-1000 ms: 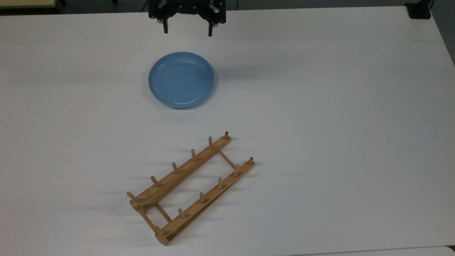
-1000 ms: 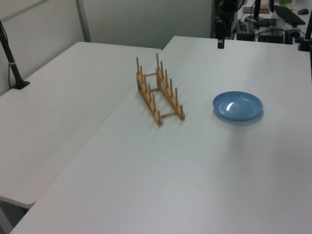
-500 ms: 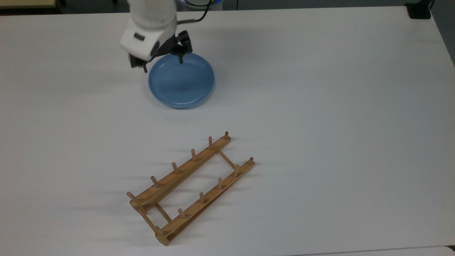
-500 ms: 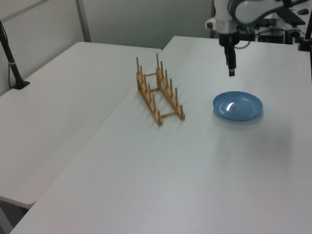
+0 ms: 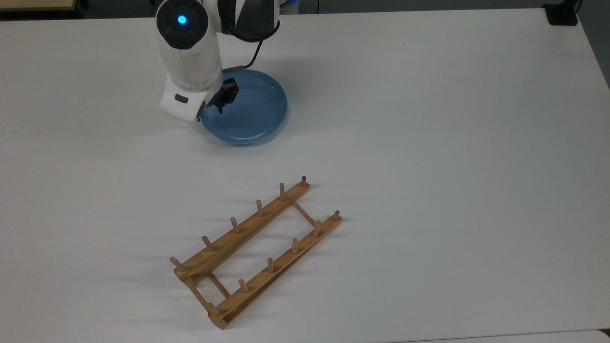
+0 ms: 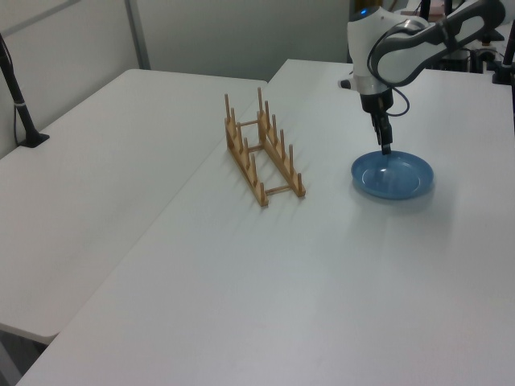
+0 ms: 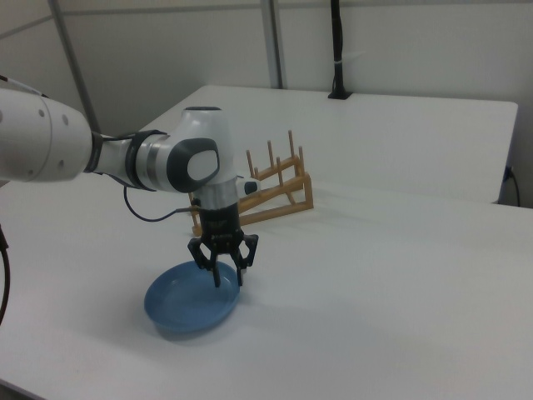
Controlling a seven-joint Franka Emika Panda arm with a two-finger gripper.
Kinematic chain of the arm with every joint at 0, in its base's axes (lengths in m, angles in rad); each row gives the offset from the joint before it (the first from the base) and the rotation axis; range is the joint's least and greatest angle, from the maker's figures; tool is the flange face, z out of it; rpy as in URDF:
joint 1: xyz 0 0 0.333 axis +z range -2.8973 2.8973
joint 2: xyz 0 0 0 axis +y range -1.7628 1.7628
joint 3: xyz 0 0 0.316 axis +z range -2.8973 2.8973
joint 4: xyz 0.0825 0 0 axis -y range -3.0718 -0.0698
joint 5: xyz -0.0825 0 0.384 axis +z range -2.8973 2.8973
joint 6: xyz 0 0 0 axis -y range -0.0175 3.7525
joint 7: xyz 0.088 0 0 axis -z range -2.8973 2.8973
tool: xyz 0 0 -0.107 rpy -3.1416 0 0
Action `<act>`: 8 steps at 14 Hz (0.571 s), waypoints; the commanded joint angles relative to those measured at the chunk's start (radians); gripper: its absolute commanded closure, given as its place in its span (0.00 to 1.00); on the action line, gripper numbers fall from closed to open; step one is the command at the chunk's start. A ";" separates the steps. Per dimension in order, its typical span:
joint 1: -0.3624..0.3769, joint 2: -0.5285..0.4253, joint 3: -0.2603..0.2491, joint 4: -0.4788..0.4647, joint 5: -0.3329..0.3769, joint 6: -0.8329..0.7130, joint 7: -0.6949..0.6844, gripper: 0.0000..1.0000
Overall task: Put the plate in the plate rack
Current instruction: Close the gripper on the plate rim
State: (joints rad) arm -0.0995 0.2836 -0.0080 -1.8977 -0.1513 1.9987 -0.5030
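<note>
- Currently the plate (image 5: 248,109) lies flat on the white surface (image 5: 429,143), at the far side in the top view and well apart from the plate rack (image 5: 257,247), which stands nearer the top view's bottom edge.
- The pincer (image 7: 223,275) hangs over the plate's rim on the top view's left, fingers spread and holding nothing; one finger (image 7: 239,272) sits just outside the rim and the other over the dish.
- Handling judgement: the plate looks rigid and glossy, probably ceramic or hard plastic, so expect a slippery, moderately heavy and breakable item.
- Recommended hold: pinch the raised rim, one finger inside and one outside, with firm closure. A flat plate offers no other purchase.
- Risk: a one-sided rim hold lets the plate swing or slip when lifted and tilted upright for the rack's pegs (image 5: 259,206).
</note>
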 commanded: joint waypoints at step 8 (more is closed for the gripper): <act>-0.008 0.052 -0.003 0.022 -0.050 0.041 -0.002 0.95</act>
State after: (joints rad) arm -0.1129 0.3320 -0.0093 -1.8892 -0.1888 2.0246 -0.5032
